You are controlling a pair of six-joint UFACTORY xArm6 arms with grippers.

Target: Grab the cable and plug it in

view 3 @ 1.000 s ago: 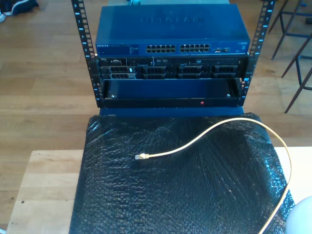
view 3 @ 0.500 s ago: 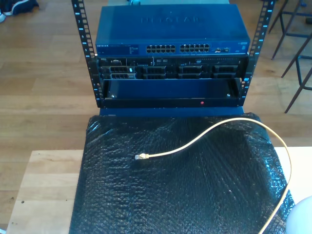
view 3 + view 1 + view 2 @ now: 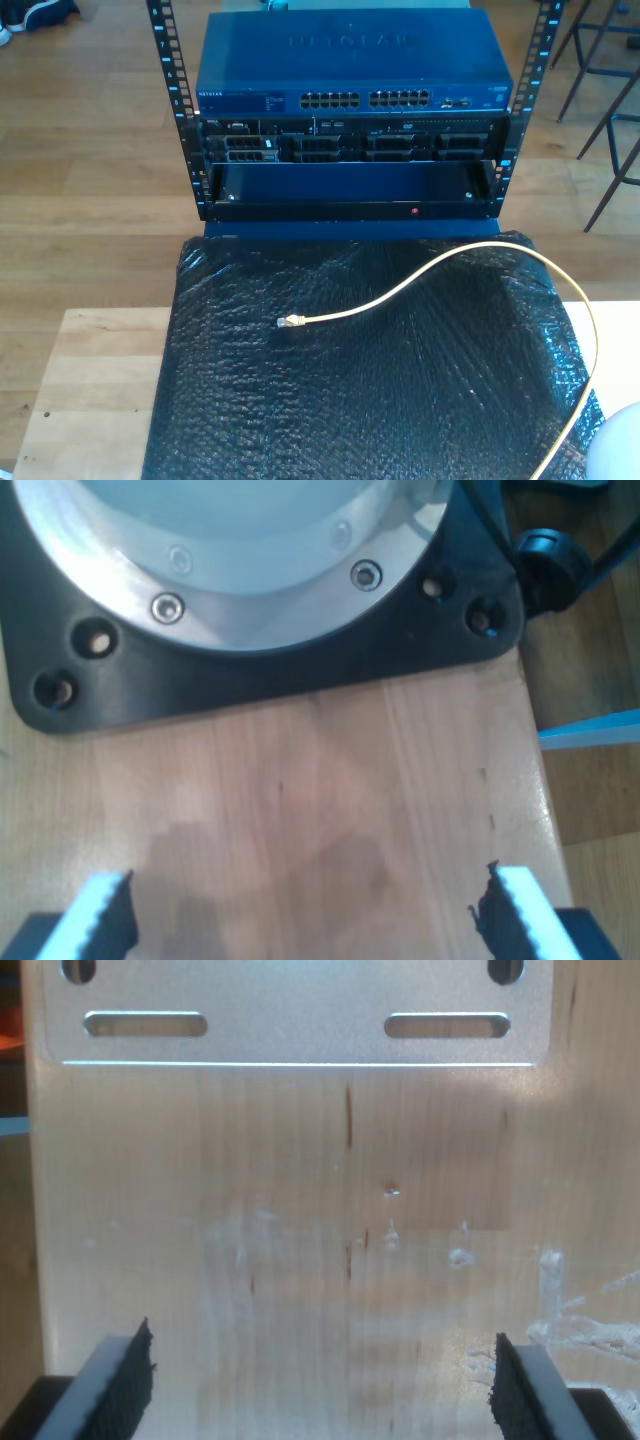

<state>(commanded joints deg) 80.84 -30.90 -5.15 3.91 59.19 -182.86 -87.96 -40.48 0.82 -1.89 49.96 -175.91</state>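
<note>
Both my first claw (image 3: 300, 920) and my second claw (image 3: 320, 1380) gaped wide over bare counter (image 3: 300, 1240); the cable (image 3: 400, 290) lay apart on black wrap (image 3: 300, 400).

Blue network switch (image 3: 350, 62) atop rack, black bubble wrap (image 3: 360, 370), wooden table (image 3: 90, 380)

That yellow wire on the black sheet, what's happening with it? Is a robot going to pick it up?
Nothing is holding it yet. The cable lies loose on the black sheet, its plug pointing toward the exterior view's left. The blue switch with its rows of ports sits in the rack behind. My first gripper and my second gripper both hang open over bare wooden tabletop, away from the cable. The plugging-in hasn't started.
</note>
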